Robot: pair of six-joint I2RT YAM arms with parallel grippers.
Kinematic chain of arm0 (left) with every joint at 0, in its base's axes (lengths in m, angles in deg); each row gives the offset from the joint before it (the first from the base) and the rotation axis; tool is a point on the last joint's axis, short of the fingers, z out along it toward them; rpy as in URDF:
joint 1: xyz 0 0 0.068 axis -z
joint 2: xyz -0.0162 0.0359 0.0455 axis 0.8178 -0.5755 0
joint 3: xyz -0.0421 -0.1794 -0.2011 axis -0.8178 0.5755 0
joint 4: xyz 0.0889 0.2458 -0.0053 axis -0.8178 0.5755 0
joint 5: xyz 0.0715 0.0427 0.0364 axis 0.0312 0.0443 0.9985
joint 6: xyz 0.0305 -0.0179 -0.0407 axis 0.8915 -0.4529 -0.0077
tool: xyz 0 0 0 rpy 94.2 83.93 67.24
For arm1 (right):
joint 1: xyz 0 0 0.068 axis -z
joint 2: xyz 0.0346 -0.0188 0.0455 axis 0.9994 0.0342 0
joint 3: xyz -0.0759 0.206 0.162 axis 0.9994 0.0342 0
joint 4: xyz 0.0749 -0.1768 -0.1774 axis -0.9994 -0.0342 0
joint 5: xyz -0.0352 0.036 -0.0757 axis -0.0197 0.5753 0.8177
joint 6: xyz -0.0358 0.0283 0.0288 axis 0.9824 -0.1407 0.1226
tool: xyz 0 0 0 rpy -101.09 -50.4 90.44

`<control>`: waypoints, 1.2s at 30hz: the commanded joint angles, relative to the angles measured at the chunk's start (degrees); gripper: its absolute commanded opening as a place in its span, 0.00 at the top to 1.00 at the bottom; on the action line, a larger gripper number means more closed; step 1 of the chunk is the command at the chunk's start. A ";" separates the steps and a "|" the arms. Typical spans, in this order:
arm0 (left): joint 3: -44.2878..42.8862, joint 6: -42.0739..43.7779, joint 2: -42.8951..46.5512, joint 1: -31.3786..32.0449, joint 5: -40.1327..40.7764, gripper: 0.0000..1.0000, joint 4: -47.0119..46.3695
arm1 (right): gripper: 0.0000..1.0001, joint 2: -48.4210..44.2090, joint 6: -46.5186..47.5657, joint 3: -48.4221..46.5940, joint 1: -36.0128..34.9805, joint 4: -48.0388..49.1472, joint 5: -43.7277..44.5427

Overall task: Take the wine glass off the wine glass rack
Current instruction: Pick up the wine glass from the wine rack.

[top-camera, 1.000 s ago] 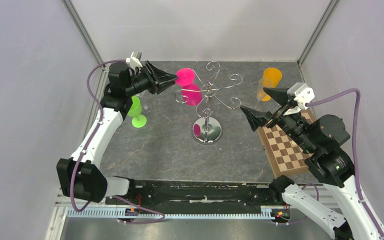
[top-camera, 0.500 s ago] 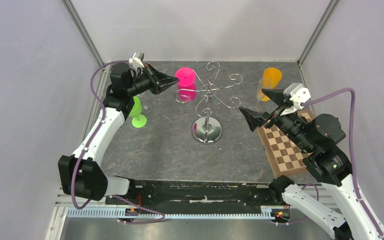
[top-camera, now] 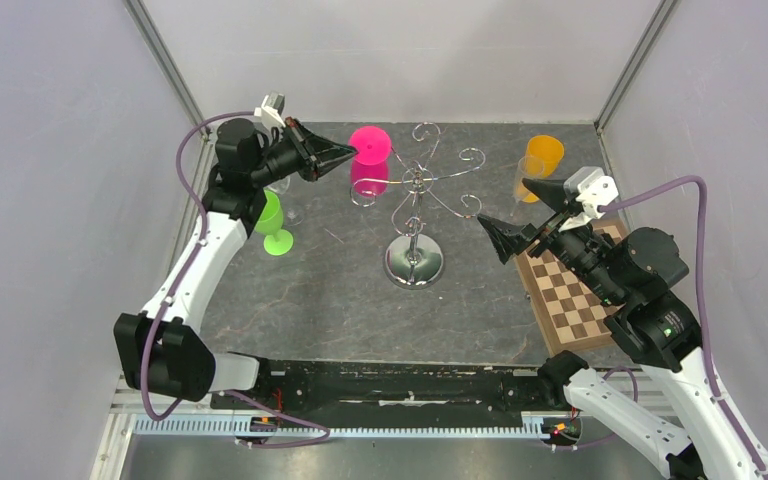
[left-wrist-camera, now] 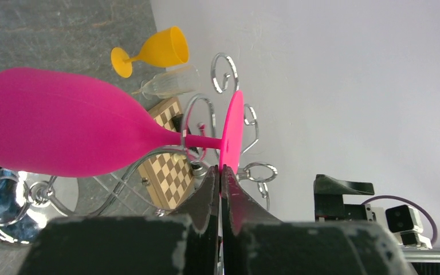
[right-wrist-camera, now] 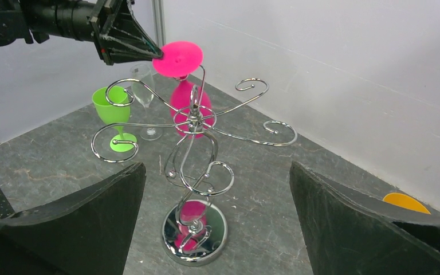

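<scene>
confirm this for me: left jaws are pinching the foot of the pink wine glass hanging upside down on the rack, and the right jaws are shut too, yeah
Not quite. The right jaws are wide open and hold nothing, as the right wrist view shows. The rest is right: the left jaws are shut on the edge of the foot of the pink wine glass, which hangs upside down on the wine glass rack.

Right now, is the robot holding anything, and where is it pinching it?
The left gripper pinches the pink wine glass by the edge of its round foot. The right gripper is open and holds nothing.
</scene>
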 commanded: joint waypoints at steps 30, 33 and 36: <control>-9.98 -3.27 -6.48 3.89 -4.55 0.98 -4.92 | 0.02 -0.75 1.00 0.35 0.05 1.17 1.35; -9.45 -2.37 -5.85 4.79 -5.39 0.98 -4.91 | 0.02 -0.80 1.09 0.34 0.04 0.95 1.42; -8.49 -1.44 -4.25 5.24 -5.92 0.98 -4.54 | 0.02 -0.71 1.09 0.14 0.04 0.76 1.30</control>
